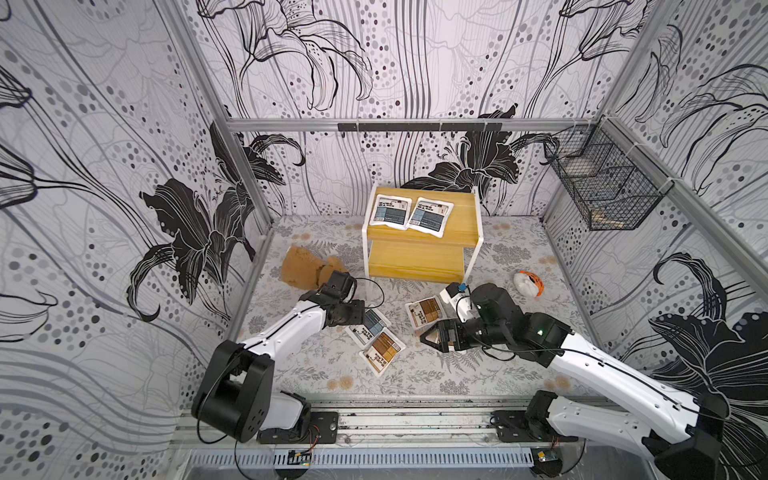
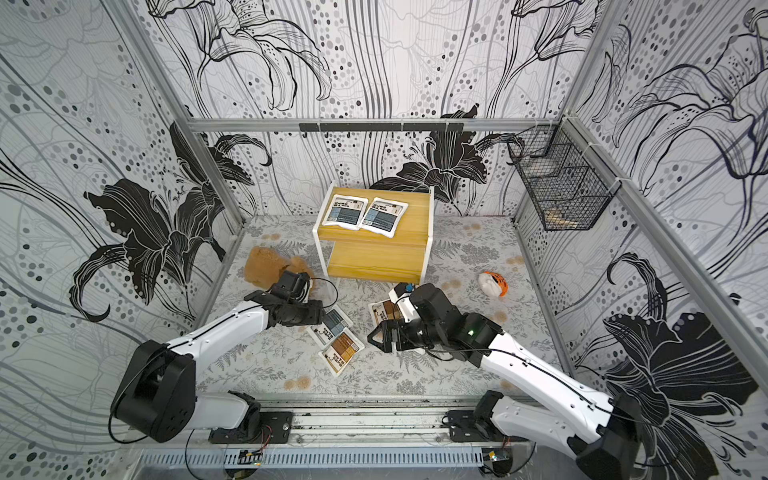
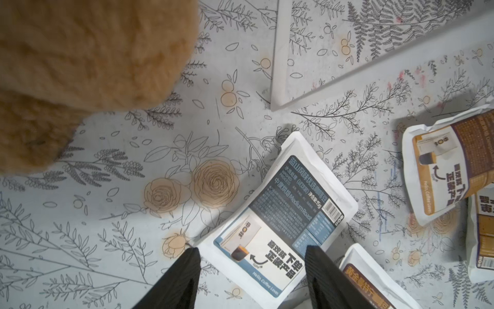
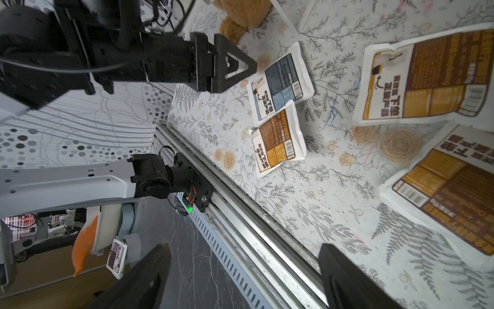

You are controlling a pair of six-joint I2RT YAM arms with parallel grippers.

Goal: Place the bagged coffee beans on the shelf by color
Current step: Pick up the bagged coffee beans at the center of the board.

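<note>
Bear (image 1: 297,270) far L on desk (image 1: 316,374), right behind L wrist: watch it on the lift. L claw (image 3: 252,248) points down over the loose blue pouch (image 3: 280,214), jaws roughly two-thirds apart, nothing gripped. Fingers (image 3: 181,278) straddle the pouch's "Hello, Coffee Lover" end, one at its edge, other by the seam w/ a brown pouch (image 3: 374,283) that touches it (can't tell which overlaps). Step in hand imo: grab this blue one -> top board (image 1: 463,220) of shelf (image 1: 415,259). To do it well: drop till tips meet the desk, pinch the short end only, check the inner tip isn't catching the brown neighbour, lift straight up b4 swinging. Pouch looks floppy, so expect sag and carry it high over the board's front edge. Shelved blue pair (image 1: 390,211) fills L + mid of top board, touching each other; free slot is the R end, so lay it flat there w/o shoving the mid one. Lower board has no pouches, prob for the browns. Brown pair (image 4: 427,75) lies further R by R claw (image 4: 243,250), which is wide open, empty, turned sideways toward L arm; leave it parked till L arm clears. Ball toy (image 1: 528,283) + wire basket (image 1: 602,187) far R: ignore.
</note>
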